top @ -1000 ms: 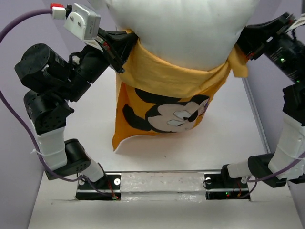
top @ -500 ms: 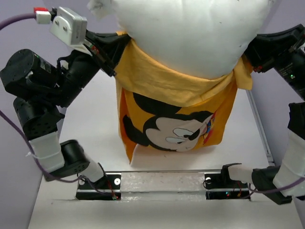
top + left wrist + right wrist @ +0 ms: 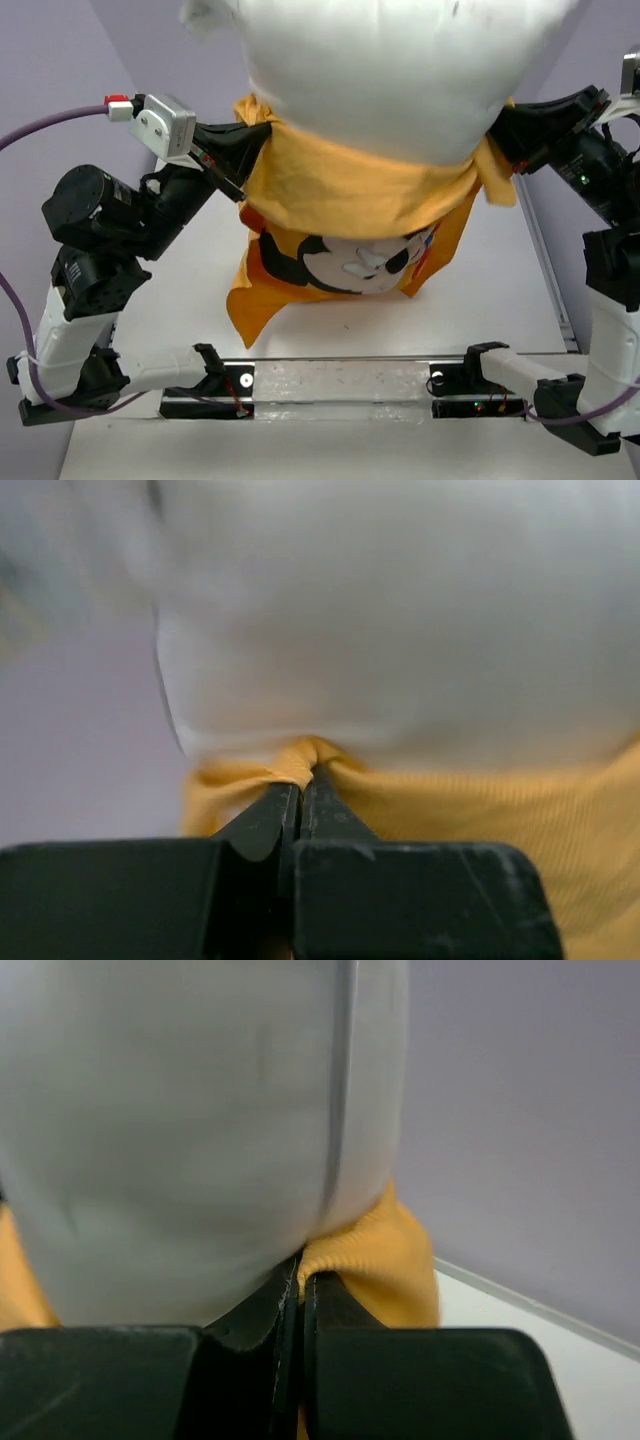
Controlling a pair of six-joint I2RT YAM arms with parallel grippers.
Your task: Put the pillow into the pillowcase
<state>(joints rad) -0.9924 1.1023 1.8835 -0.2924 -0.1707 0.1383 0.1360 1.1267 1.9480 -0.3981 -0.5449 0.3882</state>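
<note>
The plump white pillow (image 3: 385, 70) stands upright in the air, its lower end inside the orange-yellow pillowcase (image 3: 350, 205) with the Mickey Mouse face, which hangs below it above the table. My left gripper (image 3: 248, 150) is shut on the pillowcase's rim at its left side; in the left wrist view the gripper (image 3: 300, 775) pinches a fold of pillowcase (image 3: 470, 820) under the pillow (image 3: 400, 610). My right gripper (image 3: 500, 135) is shut on the rim at the right side; in the right wrist view the gripper (image 3: 298, 1265) bites orange pillowcase (image 3: 385, 1260) beside the pillow (image 3: 190, 1110).
The white table (image 3: 500, 290) lies below the hanging fabric, bordered by purple walls (image 3: 50, 90) left and right. The arm bases sit on a mounting rail (image 3: 340, 385) at the near edge. A purple cable (image 3: 40, 130) loops by the left arm.
Both grippers have dropped lower with the rim, and the pillowcase's bottom has bunched and swung, its lower left corner folding out. The pillow sits no deeper in the case.
</note>
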